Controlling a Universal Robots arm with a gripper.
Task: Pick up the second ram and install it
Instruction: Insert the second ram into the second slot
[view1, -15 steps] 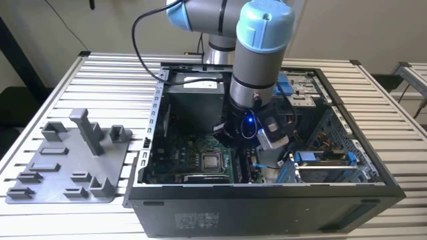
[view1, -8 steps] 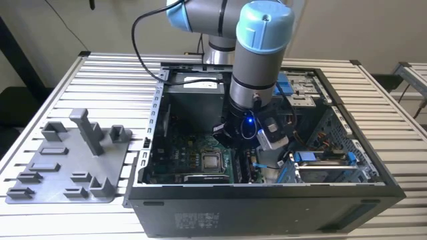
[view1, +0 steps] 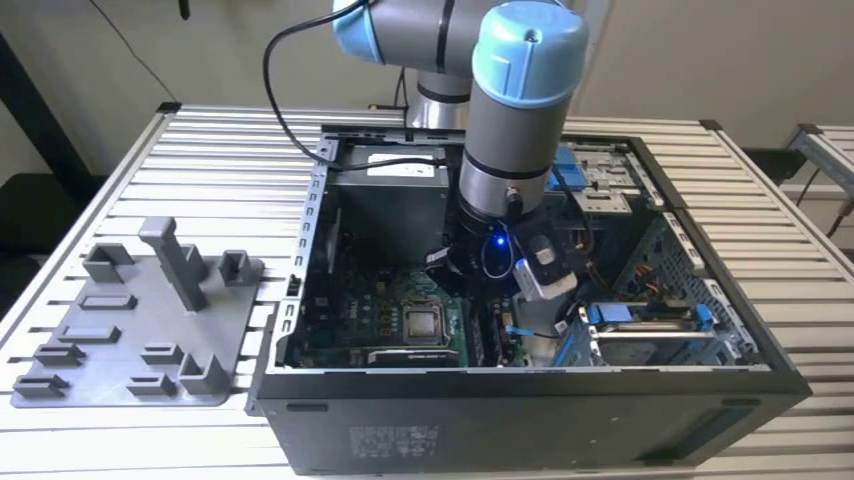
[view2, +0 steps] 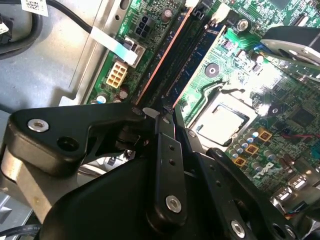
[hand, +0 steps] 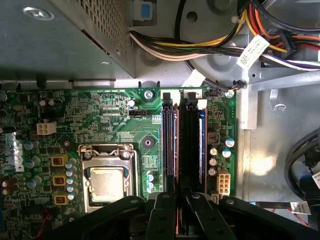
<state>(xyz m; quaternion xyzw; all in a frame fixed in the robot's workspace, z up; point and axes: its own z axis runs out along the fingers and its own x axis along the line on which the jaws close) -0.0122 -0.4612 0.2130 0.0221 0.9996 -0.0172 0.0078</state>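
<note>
Black two-finger gripper (hand: 176, 212) sits low inside open black computer case (view1: 534, 400); we see its fingers drawn narrow, pinched on end of second ram (hand: 176, 145), long thin dark memory stick. We see that stick standing edge-on in slot on green motherboard (hand: 100, 110), beside another dark memory stick (hand: 195, 145) seated just next to it. Square silver processor chip (hand: 106, 184) lies nearby on board. Grey plastic holder tray (view1: 134, 330) rests on slatted table (view1: 200, 150), toward exterior view's left of case.
</note>
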